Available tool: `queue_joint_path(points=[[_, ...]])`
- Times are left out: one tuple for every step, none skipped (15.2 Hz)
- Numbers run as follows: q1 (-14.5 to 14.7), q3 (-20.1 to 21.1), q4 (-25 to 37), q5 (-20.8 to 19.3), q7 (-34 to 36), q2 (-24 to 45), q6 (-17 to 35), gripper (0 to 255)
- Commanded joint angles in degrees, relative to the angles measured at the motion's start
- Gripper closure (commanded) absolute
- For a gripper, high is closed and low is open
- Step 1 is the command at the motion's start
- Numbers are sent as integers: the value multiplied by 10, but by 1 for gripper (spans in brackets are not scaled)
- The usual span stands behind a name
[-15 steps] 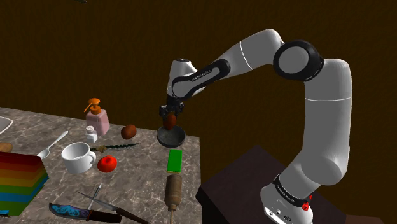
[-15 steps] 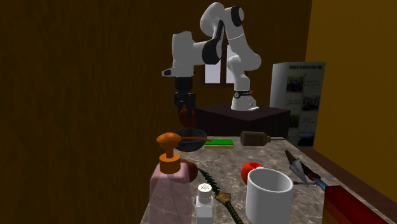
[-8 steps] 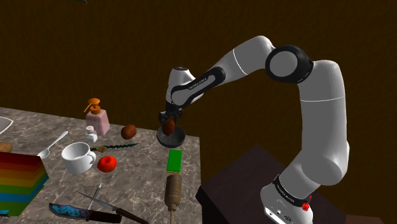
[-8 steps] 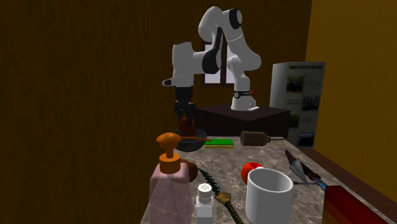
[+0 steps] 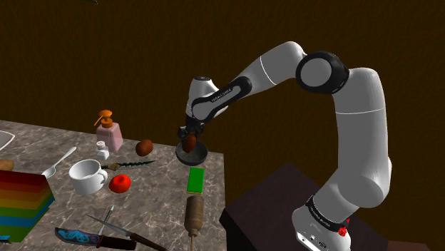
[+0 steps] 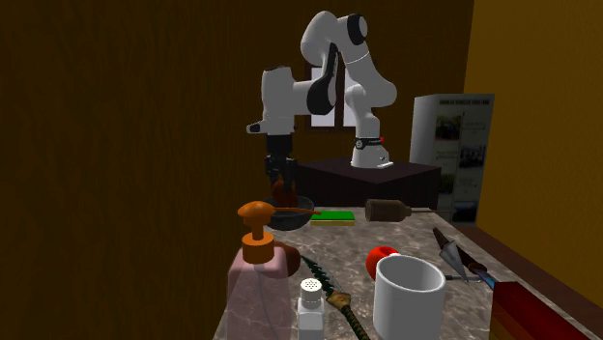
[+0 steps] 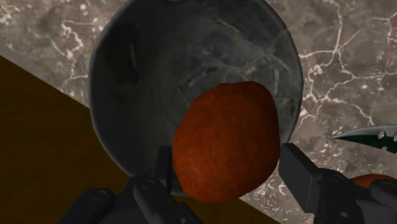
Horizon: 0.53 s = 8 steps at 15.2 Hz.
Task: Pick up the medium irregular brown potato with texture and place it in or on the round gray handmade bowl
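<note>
A rough brown potato (image 5: 190,143) (image 6: 281,186) (image 7: 226,143) sits between the fingers of my black gripper (image 5: 190,138) (image 6: 281,184) (image 7: 227,172). The fingers press its two sides, so the gripper is shut on it. It hangs low over the round dark grey bowl (image 5: 193,155) (image 6: 291,216) (image 7: 140,76), just inside the rim. The bowl stands at the far corner of the marble table (image 5: 160,196), close to its edge.
A second brown lump (image 5: 145,147), a dark knife (image 5: 132,164), a pink soap dispenser (image 5: 108,132), a white mug (image 5: 85,175) and a red fruit (image 5: 120,183) lie toward the shoulder view's left of the bowl. A green block (image 5: 195,180) and a brown bottle (image 5: 193,212) lie nearer the stand.
The gripper has come down with the potato from above the bowl to just inside its rim. Over the last half second the arm has barely moved.
</note>
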Motion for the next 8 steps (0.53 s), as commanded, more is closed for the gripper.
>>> queue_joint_path(points=[[-2,-3,1,0,0,3,-1,0],[-1,-3,2,0,1,5,0,0],[-2,-3,0,0,0,4,1,0],[-3,-2,-1,0,-1,2,0,0],[-2,-3,2,0,0,4,-1,0],[-2,-2,0,0,0,3,0,0],[-5,1,-3,3,-2,-12,-12,0],[-8,4,-5,6,-4,-27,-25,0]])
